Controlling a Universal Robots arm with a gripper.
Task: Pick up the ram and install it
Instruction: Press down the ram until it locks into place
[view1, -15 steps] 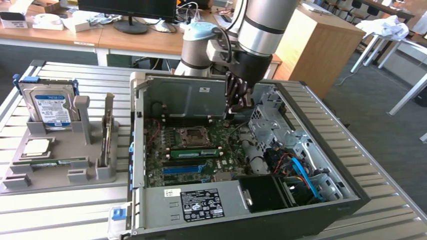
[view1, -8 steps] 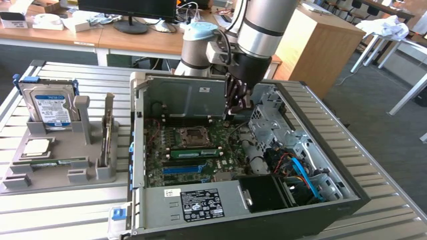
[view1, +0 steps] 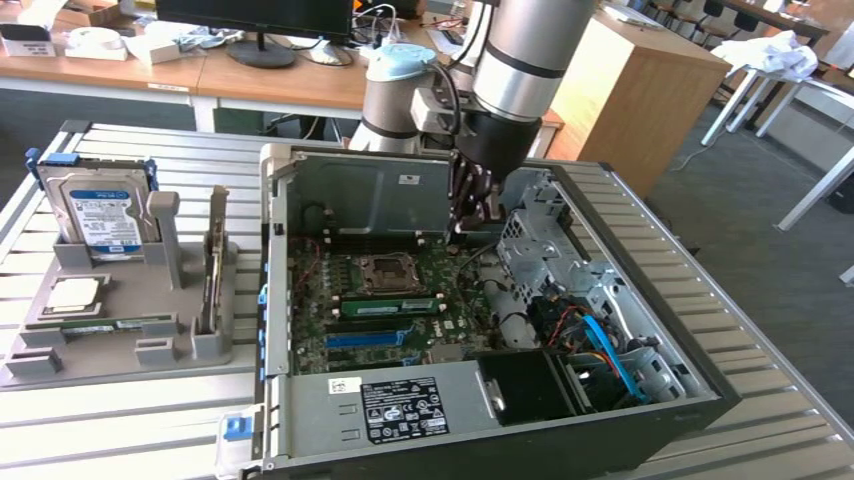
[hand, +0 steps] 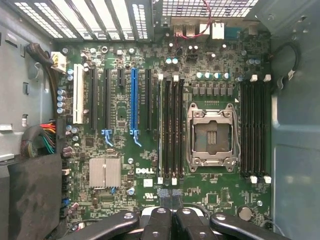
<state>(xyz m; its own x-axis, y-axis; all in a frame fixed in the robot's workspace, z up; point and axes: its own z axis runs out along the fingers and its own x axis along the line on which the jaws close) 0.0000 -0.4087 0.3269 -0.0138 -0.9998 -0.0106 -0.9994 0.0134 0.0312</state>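
Note:
My gripper (view1: 470, 225) hangs inside the open computer case (view1: 694, 370), above the motherboard (view1: 400, 300), with its fingers pressed together and nothing between them. In the wrist view the shut gripper (hand: 169, 214) sits over the board's edge, just off the end of the memory slots (hand: 172, 130). A green ram stick (view1: 387, 303) stands in a slot beside the empty processor socket (view1: 390, 272). From the wrist it shows edge-on as a thin pale strip (hand: 161, 130). A second green ram stick (view1: 107, 323) stands on its long edge in the grey holder (view1: 80, 365).
On the grey holder, at the exterior view's left, stand a blue-labelled hard drive (view1: 100, 215), a square silver processor chip (view1: 74, 293) and an upright card (view1: 214, 265). Drive cages and cables (view1: 587, 330) crowd the case's right side. A blue slot (hand: 133, 102) lies beside the memory slots.

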